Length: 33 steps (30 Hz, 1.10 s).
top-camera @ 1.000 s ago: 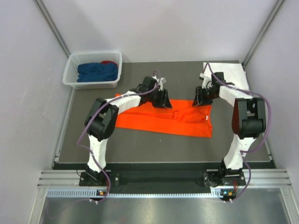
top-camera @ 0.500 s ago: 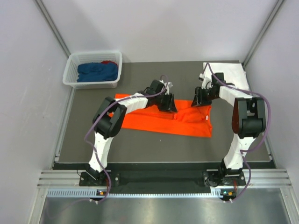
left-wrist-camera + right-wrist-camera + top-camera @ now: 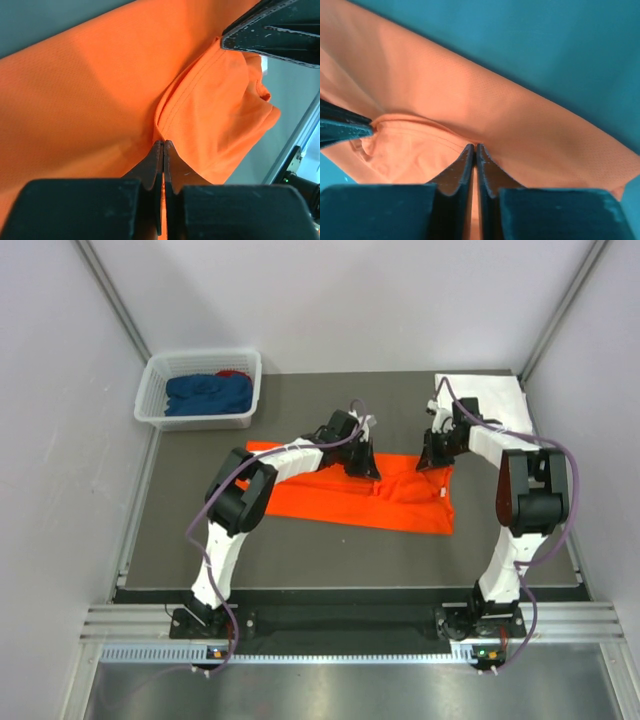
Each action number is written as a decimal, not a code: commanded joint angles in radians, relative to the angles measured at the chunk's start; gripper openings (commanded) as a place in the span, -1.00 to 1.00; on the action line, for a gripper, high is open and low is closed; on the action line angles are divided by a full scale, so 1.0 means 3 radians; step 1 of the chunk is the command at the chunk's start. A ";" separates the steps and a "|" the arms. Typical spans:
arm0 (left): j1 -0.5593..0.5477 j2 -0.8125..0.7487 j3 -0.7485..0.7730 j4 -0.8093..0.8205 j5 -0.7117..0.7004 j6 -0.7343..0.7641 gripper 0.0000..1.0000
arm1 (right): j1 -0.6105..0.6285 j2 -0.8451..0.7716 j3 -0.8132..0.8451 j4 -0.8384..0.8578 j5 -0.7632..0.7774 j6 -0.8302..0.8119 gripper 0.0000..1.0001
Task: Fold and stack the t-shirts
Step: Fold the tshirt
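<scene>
An orange t-shirt (image 3: 330,502) lies spread across the dark mat (image 3: 300,560), bunched at its far right part. My left gripper (image 3: 366,466) is down on the shirt's inner part and shut on a raised fold of the orange fabric (image 3: 90,100); in the left wrist view its jaws (image 3: 163,143) meet at a seam. My right gripper (image 3: 430,461) is at the shirt's far right corner, its jaws (image 3: 474,146) shut on the orange cloth (image 3: 520,120). Each wrist view shows the other gripper's black finger (image 3: 280,30) (image 3: 342,127) close by.
A white basket (image 3: 155,390) at the back left holds blue clothes (image 3: 207,393) and something red (image 3: 233,373). A white cloth (image 3: 495,395) lies flat at the back right corner. Metal frame posts rise at both back corners.
My left gripper moved right and down over the shirt's inner part toward the right gripper. Both grippers, open before, have shut on the orange fabric. The right arm barely moved.
</scene>
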<state>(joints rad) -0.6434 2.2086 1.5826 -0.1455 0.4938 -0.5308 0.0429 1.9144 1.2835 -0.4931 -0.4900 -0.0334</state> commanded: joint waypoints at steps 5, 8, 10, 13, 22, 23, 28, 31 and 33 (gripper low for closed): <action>-0.0039 -0.0060 0.0191 0.0163 -0.0060 -0.0020 -1.00 | -0.0005 -0.0332 -0.0167 0.0441 0.0232 0.0202 -1.00; -0.0039 -0.0030 0.0242 0.0117 -0.0092 -0.0005 -1.00 | -0.0005 -0.0480 -0.0300 0.0539 0.0360 0.0280 -1.00; -0.0039 -0.0004 0.0257 0.0117 -0.0122 0.0005 -1.00 | -0.0005 -0.0537 -0.0361 0.0570 0.0436 0.0316 -1.00; -0.0039 0.0012 0.0257 0.0117 -0.0178 0.0026 -1.00 | -0.0005 -0.0669 -0.0453 0.0646 0.0513 0.0382 -1.00; -0.0039 0.0185 0.0487 0.0040 -0.0230 0.0072 -1.00 | -0.0020 -0.0701 -0.0530 0.0805 0.0605 0.0449 -1.00; -0.0039 0.0190 0.0503 0.0045 -0.0235 0.0072 -1.00 | -0.0020 -0.0701 -0.0535 0.0810 0.0626 0.0449 -1.00; -0.0039 0.0293 0.0671 -0.0046 -0.0296 0.0092 -1.00 | -0.0046 -0.0629 -0.0505 0.0805 0.0672 0.0423 -1.00; -0.0034 0.0323 0.0697 -0.0052 -0.0342 0.0082 -1.00 | -0.0051 -0.0614 -0.0515 0.0830 0.0677 0.0444 -1.00; -0.0034 0.0339 0.0712 -0.0108 -0.0393 0.0067 -0.88 | -0.0046 -0.0598 -0.0500 0.0815 0.0692 0.0454 -1.00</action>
<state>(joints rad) -0.6498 2.3039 1.7512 -0.1665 0.4023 -0.5217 0.0414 1.7386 1.1255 -0.2901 -0.2989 0.0986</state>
